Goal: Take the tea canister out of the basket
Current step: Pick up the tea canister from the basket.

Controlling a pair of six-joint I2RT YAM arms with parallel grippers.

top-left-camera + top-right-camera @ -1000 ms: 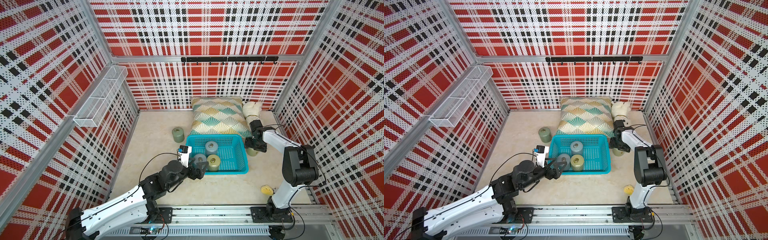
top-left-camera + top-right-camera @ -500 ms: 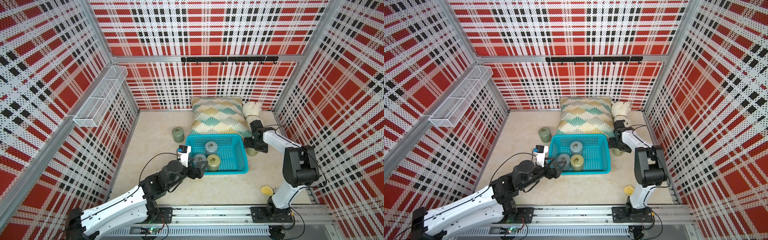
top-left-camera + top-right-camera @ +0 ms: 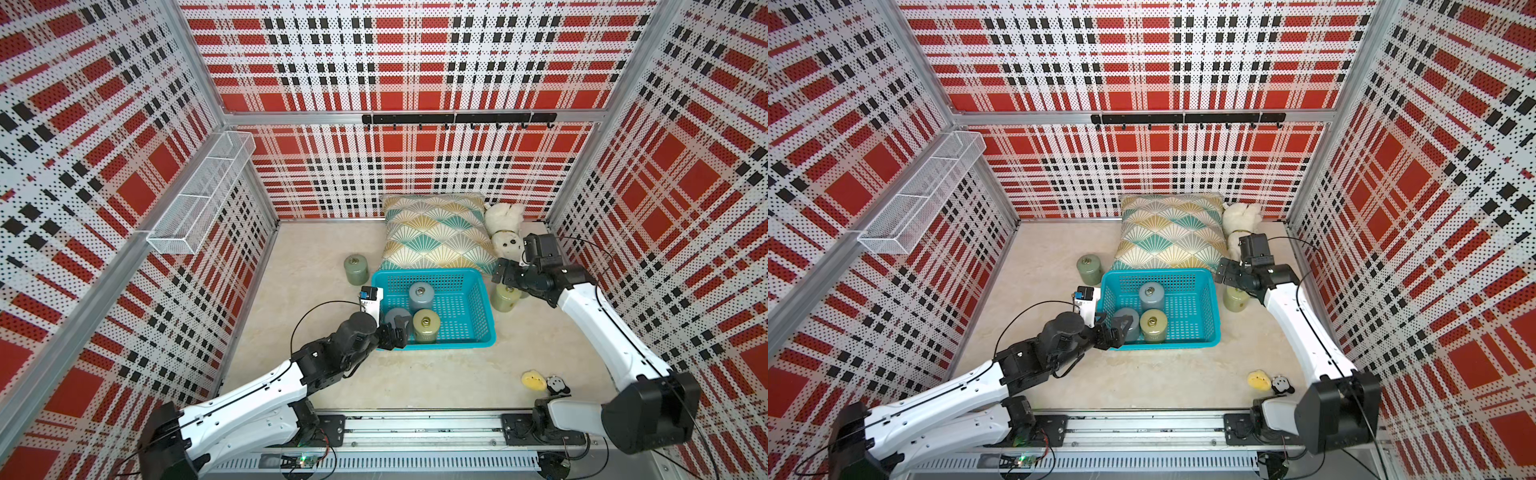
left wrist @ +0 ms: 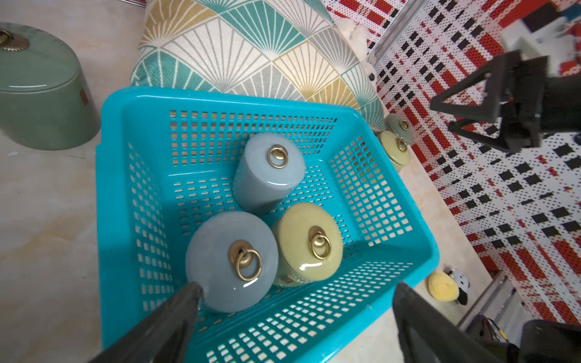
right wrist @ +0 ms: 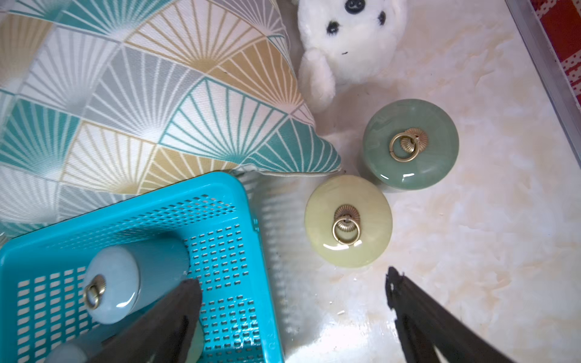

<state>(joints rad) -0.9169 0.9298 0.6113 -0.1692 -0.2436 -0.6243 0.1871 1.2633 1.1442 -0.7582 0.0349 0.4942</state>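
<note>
1. Left gripper, jaws wide and empty, hovers over the grey-blue tea canister in a corner of the basket.
2. Closing may knock the yellow canister, seemingly touching it, or snag the basket wall.
3. Right gripper, jaws apart, hangs outside the basket.

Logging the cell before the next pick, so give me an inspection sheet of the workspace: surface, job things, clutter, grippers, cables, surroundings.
Surface: beige floor, no spills seen.
Job's things: basket holds near grey-blue canister, far grey-blue canister, yellow-green canister; outside stand lone green canister, pale yellow canister, second green canister.
Clutter: pillow, white plush, yellow toy, black-and-white toy.
Grippers: left gripper open by the near grey-blue canister; right gripper open near the pale yellow canister; both hold nothing.
Cables: black cable loops beside the left arm.
Surroundings: plaid walls, wire rack, hook rail.
</note>
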